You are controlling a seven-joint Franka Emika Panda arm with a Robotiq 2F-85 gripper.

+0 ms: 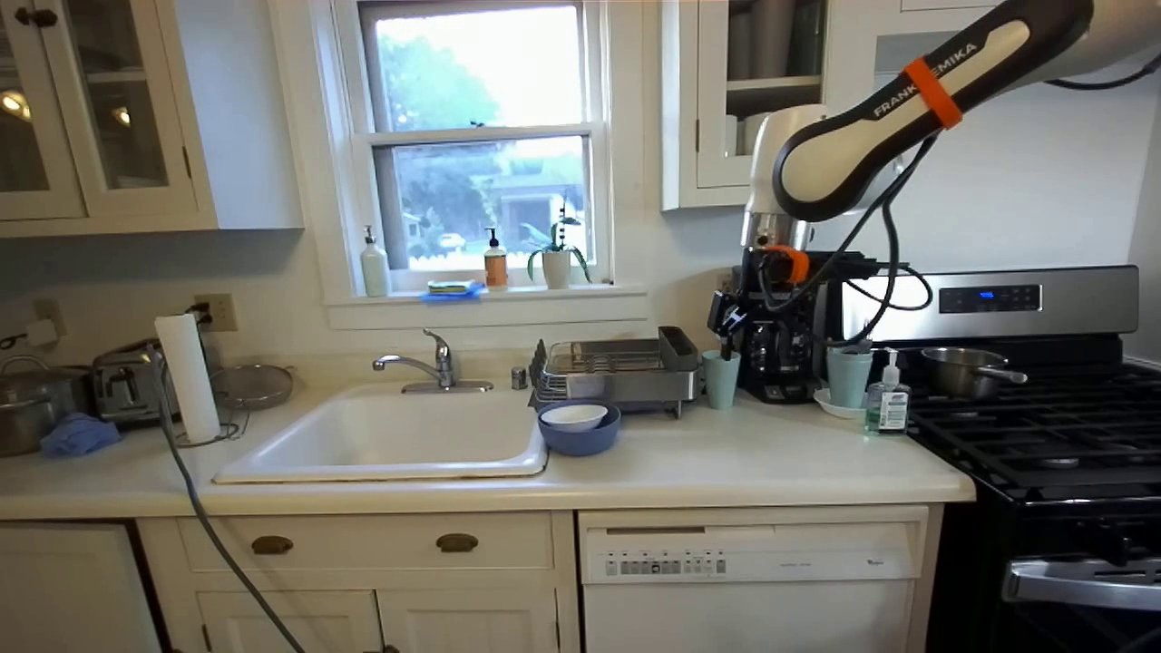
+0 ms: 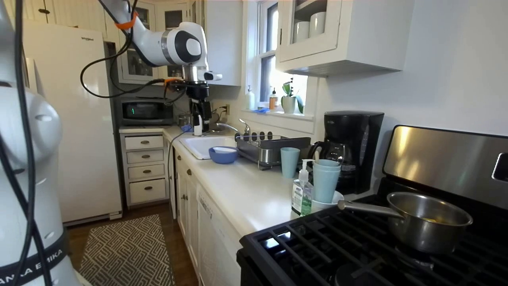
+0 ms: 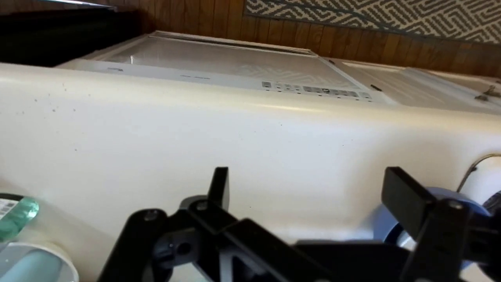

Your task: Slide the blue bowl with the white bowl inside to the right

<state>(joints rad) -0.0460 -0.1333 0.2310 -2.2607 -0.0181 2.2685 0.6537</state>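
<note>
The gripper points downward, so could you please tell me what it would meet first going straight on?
Probably the white countertop, which the wrist view shows beyond the open gripper. In an exterior view, though, the gripper appears just over a pale-blue cup; depth there is unclear.

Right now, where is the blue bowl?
In an exterior view, the blue bowl sits by the right edge of the sink, just in front of the rack, with the white bowl inside it.
</note>
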